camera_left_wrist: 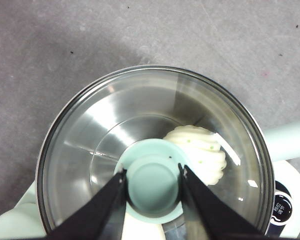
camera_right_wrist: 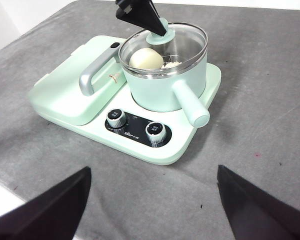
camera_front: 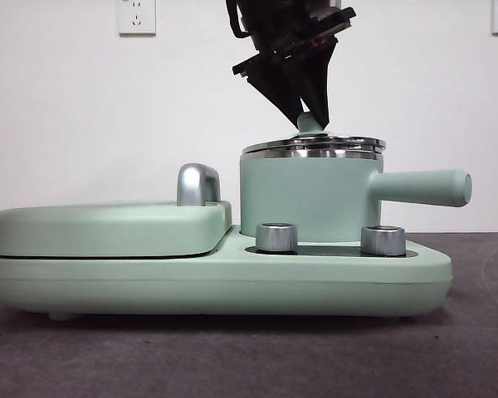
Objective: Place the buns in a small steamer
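The small steamer (camera_front: 307,195) stands on the mint-green cooker base, with its glass lid (camera_left_wrist: 90,130) resting on its steel rim. Both buns lie inside. The pleated bun (camera_left_wrist: 200,150) with green specks shows through the glass. The smooth bun (camera_right_wrist: 146,58) lies beside the pleated one (camera_right_wrist: 172,64). My left gripper (camera_left_wrist: 152,175) comes down from above (camera_front: 311,112), and its jaws are closed against both sides of the lid's green knob (camera_left_wrist: 152,187). My right gripper (camera_right_wrist: 153,172) is open and empty, held back from the cooker at the near side of the table.
The flat griddle lid (camera_front: 108,228) with its chrome handle (camera_front: 197,184) lies beside the steamer. Two steel dials (camera_front: 276,237) sit at the front of the base. The steamer's long handle (camera_front: 423,187) sticks out sideways. The cooker stands on a grey table (camera_right_wrist: 260,100).
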Action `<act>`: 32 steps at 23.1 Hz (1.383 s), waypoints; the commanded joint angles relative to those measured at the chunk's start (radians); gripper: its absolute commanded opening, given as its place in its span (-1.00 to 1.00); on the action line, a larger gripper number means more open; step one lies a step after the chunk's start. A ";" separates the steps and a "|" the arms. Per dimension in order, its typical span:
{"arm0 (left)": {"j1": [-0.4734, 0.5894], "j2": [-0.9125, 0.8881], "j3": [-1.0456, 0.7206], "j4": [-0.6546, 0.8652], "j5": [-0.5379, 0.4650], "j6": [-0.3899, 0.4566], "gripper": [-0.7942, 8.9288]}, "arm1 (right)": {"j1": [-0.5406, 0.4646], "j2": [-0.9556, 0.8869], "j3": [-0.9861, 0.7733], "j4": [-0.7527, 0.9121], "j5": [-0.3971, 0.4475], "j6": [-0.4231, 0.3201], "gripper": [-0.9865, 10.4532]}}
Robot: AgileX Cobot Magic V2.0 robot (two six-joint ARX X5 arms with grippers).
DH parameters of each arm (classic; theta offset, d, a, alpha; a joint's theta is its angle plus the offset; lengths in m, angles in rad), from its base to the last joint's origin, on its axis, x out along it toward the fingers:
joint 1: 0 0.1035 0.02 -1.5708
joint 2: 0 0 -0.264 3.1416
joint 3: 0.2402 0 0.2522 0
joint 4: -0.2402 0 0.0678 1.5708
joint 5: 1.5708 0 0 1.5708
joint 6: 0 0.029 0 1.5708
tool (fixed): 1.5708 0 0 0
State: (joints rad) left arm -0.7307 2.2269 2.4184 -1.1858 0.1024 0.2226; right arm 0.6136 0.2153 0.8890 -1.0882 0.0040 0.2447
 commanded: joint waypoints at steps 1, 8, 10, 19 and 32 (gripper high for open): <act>-0.014 0.055 0.011 0.013 -0.006 0.052 -0.80 | 0.006 -0.002 0.005 0.010 0.004 0.018 -0.13; -0.008 0.058 0.011 0.048 -0.030 0.053 -0.80 | 0.006 -0.002 0.005 0.010 0.004 0.018 -0.13; -0.007 0.058 0.011 0.034 0.008 0.040 -0.78 | 0.006 -0.002 0.005 0.010 0.004 0.018 -0.13; 0.005 -0.060 0.041 -0.001 0.010 -0.087 0.41 | 0.006 -0.002 0.005 0.010 0.004 0.029 -0.13; 0.002 -0.839 -0.308 -0.190 0.011 -0.193 0.40 | 0.006 -0.002 0.005 0.010 -0.039 0.029 -0.13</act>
State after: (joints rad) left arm -0.7181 1.4284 2.1395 -1.3739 0.1097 0.0364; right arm 0.6136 0.2153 0.8890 -1.0878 -0.0299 0.2642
